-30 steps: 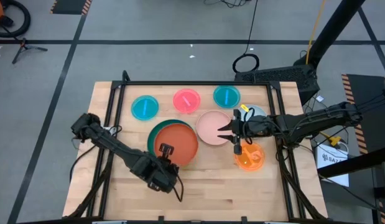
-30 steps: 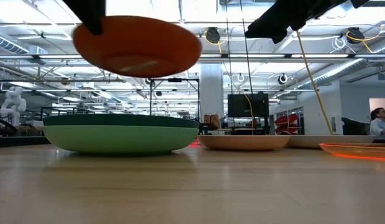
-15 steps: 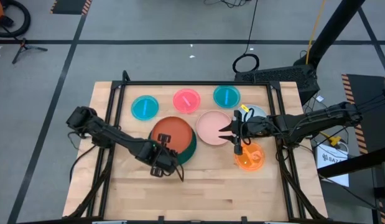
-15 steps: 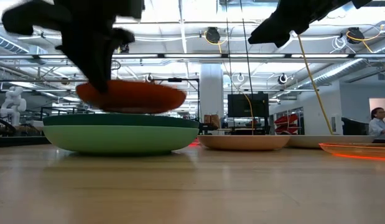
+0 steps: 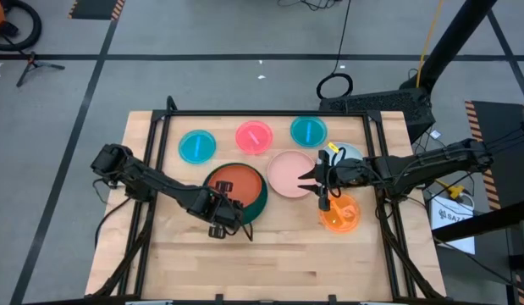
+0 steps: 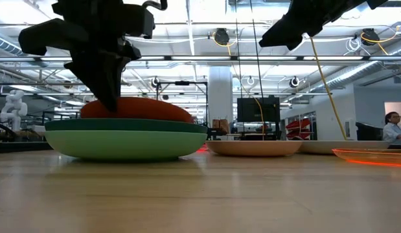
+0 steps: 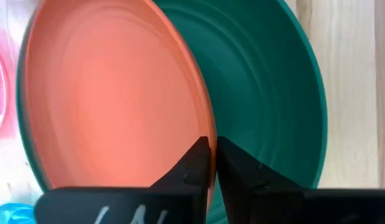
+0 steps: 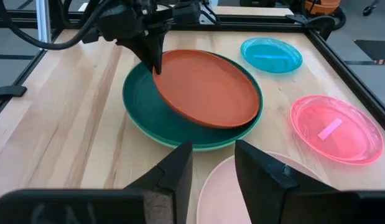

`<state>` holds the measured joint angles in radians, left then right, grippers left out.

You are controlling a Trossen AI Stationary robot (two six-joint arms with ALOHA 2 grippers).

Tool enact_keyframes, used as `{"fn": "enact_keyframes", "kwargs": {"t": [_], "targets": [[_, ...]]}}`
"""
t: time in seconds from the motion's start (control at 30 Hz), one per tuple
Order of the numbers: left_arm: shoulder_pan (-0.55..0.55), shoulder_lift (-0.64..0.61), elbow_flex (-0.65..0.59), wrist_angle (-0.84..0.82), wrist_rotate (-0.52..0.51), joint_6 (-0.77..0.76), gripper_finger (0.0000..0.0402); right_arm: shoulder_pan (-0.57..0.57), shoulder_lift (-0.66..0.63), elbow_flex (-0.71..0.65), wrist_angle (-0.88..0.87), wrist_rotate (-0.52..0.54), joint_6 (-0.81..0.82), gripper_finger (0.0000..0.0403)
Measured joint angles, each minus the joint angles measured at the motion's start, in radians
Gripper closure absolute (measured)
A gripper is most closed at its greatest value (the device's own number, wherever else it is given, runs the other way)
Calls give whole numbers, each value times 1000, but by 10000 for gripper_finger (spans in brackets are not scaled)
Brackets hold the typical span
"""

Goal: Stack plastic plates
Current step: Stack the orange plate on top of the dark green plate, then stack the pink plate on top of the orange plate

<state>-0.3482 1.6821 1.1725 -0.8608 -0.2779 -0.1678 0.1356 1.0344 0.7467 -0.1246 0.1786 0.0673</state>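
The red-orange plate (image 5: 236, 183) lies in the dark green plate (image 5: 256, 203), which sits nested in the light green plate (image 6: 126, 145). My left gripper (image 5: 220, 209) is shut on the red-orange plate's near rim. My right gripper (image 5: 306, 180) hangs open above the pale pink plate (image 5: 287, 172), touching nothing. Along the far edge lie two cyan plates (image 5: 196, 146) (image 5: 308, 130) with a hot pink plate (image 5: 254, 136) between them. A small orange plate (image 5: 339, 214) lies near the right arm. My left gripper pinches the red-orange plate's rim (image 7: 202, 127) on its near side between the two fingers (image 7: 193, 169), one finger over the plate's inside and one outside. The fingers point down from above (image 6: 111, 97). The plate lies inside the dark green plate, shifted toward its far rim (image 8: 251, 118).
A pale plate (image 5: 350, 154) shows partly under the right arm. Bare wood lies along the table's near edge (image 5: 270, 263) and at the left side. A black frame (image 5: 270, 113) borders the table. A person (image 6: 394, 126) shows far off in the room.
My left gripper has moved down and slightly toward the far edge, carrying the red-orange plate from high above the green plates down into the dark green plate. The plate now lies there, still held by its rim. The right arm has kept still.
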Motion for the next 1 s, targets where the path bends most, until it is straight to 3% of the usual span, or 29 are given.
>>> {"fn": "enact_keyframes", "kwargs": {"t": [0.57, 0.8, 1.0], "targets": [[2, 0, 0, -1, 23, -86, 361, 0, 0, 0, 0, 0, 0, 289], [2, 0, 0, -1, 22, -147, 289, 0, 0, 0, 0, 0, 0, 289], [-6, 0, 1, -2, 15, -88, 244, 0, 0, 0, 0, 0, 15, 289]]}}
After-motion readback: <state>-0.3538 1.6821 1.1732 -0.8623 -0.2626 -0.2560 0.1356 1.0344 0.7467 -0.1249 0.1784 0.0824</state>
